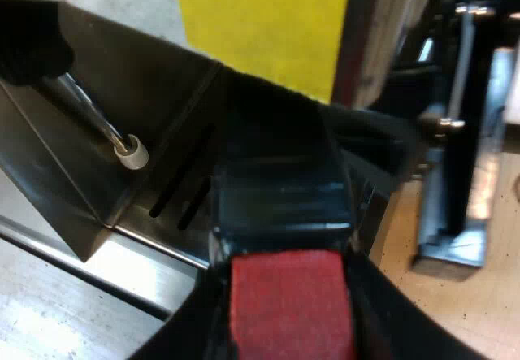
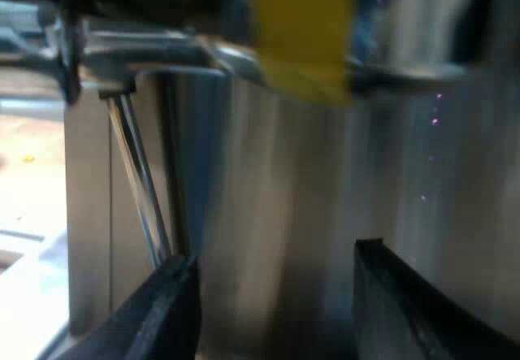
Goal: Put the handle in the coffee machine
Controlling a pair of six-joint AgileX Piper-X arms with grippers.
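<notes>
The holder's dark handle [image 1: 280, 189] runs from its red end [image 1: 291, 303] toward the steel front of the espresso machine [image 1: 106, 173]. My left gripper [image 1: 286, 299] is shut on the handle at the red end, with a black finger on each side. The holder's metal head is hidden in shadow at the machine, so I cannot tell whether it is seated. My right gripper [image 2: 276, 295] is open, holds nothing, and hangs close before a steel wall of the machine [image 2: 276, 181].
A steam wand [image 1: 89, 108] with a white tip [image 1: 130, 150] slants down over the slotted drip tray [image 1: 175, 197]; the steam wand [image 2: 142, 189] is also close to a right finger. A yellow panel [image 1: 260, 27] lies behind. My right gripper shows against the wooden table [image 1: 455, 311].
</notes>
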